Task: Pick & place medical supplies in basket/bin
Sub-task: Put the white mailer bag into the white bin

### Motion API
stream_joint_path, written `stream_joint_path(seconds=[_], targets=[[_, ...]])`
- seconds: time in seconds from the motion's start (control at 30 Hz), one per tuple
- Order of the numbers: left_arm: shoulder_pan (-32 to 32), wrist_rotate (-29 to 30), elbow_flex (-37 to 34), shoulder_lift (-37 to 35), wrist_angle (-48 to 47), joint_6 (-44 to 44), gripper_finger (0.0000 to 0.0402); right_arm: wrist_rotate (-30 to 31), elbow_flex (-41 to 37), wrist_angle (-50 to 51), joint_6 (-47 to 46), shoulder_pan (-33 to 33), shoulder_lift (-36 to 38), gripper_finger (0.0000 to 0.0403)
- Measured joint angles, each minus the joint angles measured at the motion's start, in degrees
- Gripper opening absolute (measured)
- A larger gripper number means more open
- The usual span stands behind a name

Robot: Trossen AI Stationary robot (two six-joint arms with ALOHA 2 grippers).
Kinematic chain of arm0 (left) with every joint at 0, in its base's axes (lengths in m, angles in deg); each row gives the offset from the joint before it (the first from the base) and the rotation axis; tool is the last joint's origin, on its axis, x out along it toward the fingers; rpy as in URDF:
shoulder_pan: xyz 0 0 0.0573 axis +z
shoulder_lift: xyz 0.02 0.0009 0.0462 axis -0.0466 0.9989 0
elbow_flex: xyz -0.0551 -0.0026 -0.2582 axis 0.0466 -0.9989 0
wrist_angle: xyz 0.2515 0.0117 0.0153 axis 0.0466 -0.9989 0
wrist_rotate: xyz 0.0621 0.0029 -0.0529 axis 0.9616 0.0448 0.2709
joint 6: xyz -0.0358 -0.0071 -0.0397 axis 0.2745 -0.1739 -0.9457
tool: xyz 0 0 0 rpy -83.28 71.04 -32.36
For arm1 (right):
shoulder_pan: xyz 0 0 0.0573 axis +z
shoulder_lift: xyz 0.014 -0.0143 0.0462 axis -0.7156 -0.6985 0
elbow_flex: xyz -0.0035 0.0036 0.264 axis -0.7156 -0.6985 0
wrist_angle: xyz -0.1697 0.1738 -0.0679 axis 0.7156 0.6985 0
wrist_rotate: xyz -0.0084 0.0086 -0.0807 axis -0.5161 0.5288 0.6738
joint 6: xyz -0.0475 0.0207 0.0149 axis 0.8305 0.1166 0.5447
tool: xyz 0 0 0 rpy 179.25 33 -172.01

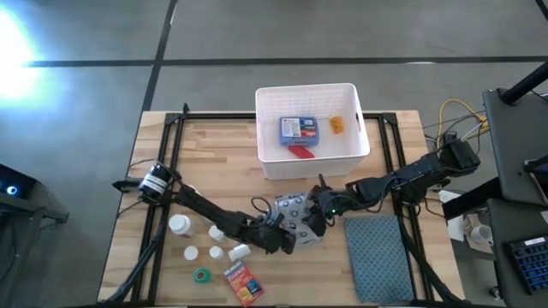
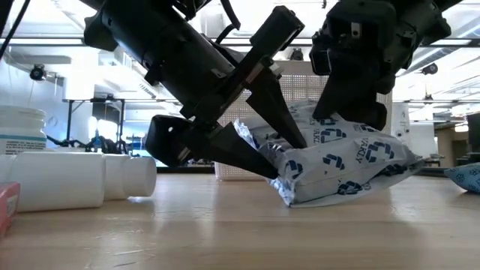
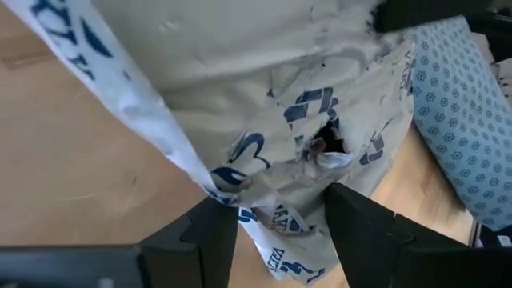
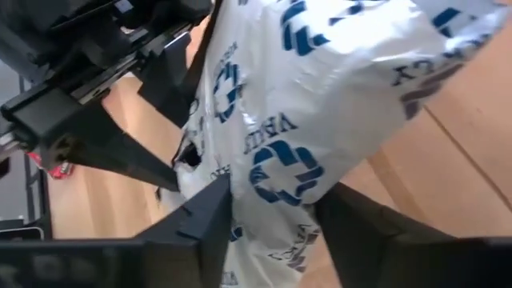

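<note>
- Left wrist view: the left end effector (image 3: 276,228) has its two dark fingers closed on the crumpled edge of the white-blue wipes packet (image 3: 272,96), pinching the foil between them.
- Right wrist view: the right end effector (image 4: 272,228) straddles the other end of the same packet, one finger on each side of it; whether they already press it I cannot tell.
- Low view: the packet (image 2: 337,161) sits tilted, its lower corner touching the desk (image 2: 240,232), with both arms coming down onto it from above.
- High view: both end effectors meet at the packet (image 1: 295,218) near the middle of the desk, just in front of the white basket (image 1: 355,150).
- The basket already contains a blue first-aid box (image 1: 299,131), a red tube (image 1: 299,152) and a small orange item (image 1: 336,125).
- A teal-grey cloth mat (image 1: 381,257) lies just beside the packet, on the right arm's side.
- On the left arm's side stand white pill bottles (image 1: 180,225), with a green tape roll (image 1: 201,275) and an orange-red box (image 1: 243,284) nearer the front edge.
</note>
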Motion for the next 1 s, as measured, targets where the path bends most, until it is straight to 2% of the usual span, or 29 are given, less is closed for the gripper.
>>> stream_joint_path(seconds=[0.2,0.33,0.47,0.6,0.7,0.77,0.9,1.0], targets=[[0.0,-0.6,0.0,-1.0,1.6,-0.1,0.0166,0.0,0.8,0.0,1.7,0.0,0.1,0.0068],[0.0,-0.8,0.1,-3.1,1.2,0.0,0.0166,-0.6,1.9,0.1,3.0,0.0,0.2,0.0027],[-0.5,0.3,1.1,-4.9,-0.3,0.3,0.0166,-2.0,4.3,1.4,4.9,0.0,0.9,0.001],[-2.4,3.0,3.2,-7.4,-0.7,-0.4,0.0166,-3.5,9.6,8.3,9.0,0.8,3.0,0.0008],[-4.8,9.0,6.9,-9.3,-4.0,-1.6,0.0166,-4.0,15.5,14.9,13.5,1.2,4.8,0.0008],[-6.0,14.2,10.7,-10.7,-9.7,-1.7,0.0166,-3.5,20.0,18.6,16.4,1.3,5.7,0.0008],[-7.5,24.2,22.9,-11.8,-24.9,-0.8,0.0166,0.4,29.4,24.4,22.1,1.2,7.7,0.0008],[-7.6,31.1,33.5,-11.8,-35.4,3.3,0.0166,5.0,36.4,27.9,26.3,0.2,8.1,0.0008]])
